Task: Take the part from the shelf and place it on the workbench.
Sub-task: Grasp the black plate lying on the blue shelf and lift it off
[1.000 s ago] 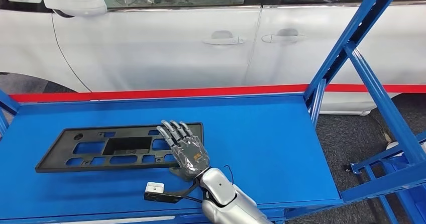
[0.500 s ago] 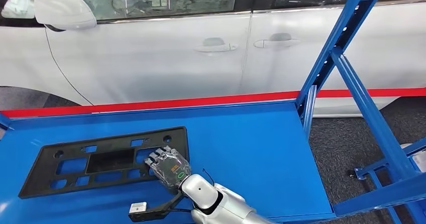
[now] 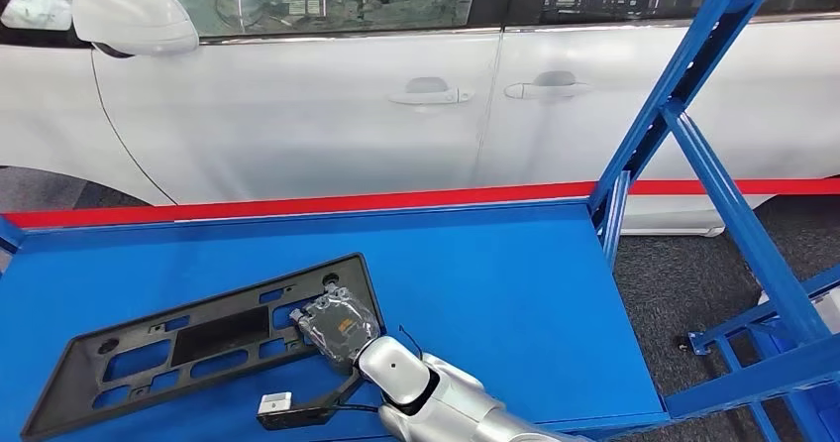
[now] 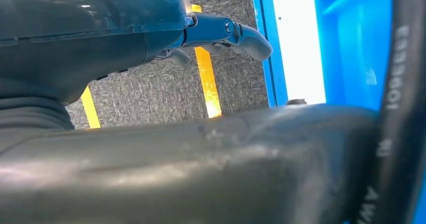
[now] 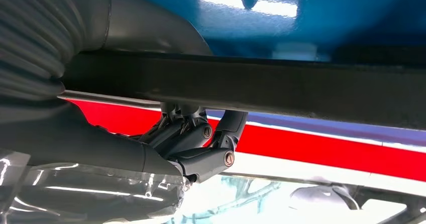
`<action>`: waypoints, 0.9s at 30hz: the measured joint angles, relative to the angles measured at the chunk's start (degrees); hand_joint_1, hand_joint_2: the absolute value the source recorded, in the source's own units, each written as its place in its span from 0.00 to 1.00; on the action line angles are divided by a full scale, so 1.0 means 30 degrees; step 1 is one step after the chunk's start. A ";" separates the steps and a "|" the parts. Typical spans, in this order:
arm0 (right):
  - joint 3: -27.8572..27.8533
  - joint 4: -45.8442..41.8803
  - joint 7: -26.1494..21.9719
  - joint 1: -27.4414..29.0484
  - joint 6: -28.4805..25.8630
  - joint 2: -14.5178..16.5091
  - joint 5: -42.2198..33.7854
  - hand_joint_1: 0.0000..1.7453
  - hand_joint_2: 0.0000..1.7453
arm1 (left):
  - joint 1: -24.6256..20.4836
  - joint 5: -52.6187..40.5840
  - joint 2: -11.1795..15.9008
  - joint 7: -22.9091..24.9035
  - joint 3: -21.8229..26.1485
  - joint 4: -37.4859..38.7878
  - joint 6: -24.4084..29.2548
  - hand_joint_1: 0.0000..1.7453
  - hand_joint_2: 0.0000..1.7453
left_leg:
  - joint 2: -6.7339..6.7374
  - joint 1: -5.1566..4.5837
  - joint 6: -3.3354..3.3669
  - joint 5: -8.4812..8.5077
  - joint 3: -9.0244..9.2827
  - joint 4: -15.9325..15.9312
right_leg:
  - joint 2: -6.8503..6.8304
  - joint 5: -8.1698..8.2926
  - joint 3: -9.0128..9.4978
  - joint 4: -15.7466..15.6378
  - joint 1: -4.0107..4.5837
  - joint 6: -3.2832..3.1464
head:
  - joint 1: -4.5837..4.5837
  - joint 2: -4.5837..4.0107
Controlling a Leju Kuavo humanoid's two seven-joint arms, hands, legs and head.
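The part (image 3: 218,335) is a long flat black plastic plate with several cut-outs, lying slantwise on the blue shelf (image 3: 495,293). In the head view its right end stands higher than its left. My right hand (image 3: 337,325) grips that right end, fingers curled over the edge. In the right wrist view the part (image 5: 261,88) crosses as a dark bar, with the fingers (image 5: 201,143) hooked around it. My left hand (image 4: 221,30) hangs over grey floor with a finger stretched out and nothing in it.
A white car (image 3: 297,105) stands close behind the shelf, past a red strip (image 3: 297,204). Slanted blue frame beams (image 3: 693,155) rise at the shelf's right end. Dark carpet floor (image 3: 683,283) lies to the right. Yellow floor lines (image 4: 207,83) show under the left arm.
My right hand, flat on the part with fingers spread a second ago, has curled around its right end. The part has swung round on the shelf. The camera shifted slightly.
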 joint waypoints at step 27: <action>-0.5530 -1.2183 -1.0031 0.5501 0.8746 -0.2332 -2.7228 1.00 1.00 | 0.0276 0.1087 0.0064 0.0370 0.1044 0.0015 0.1067 0.00 0.00 | -0.0280 0.0090 -0.0173 -0.0188 0.0054 0.0142 | -0.0084 0.1584 0.1966 -0.3920 -0.0087 0.0149 | 0.0002 0.0000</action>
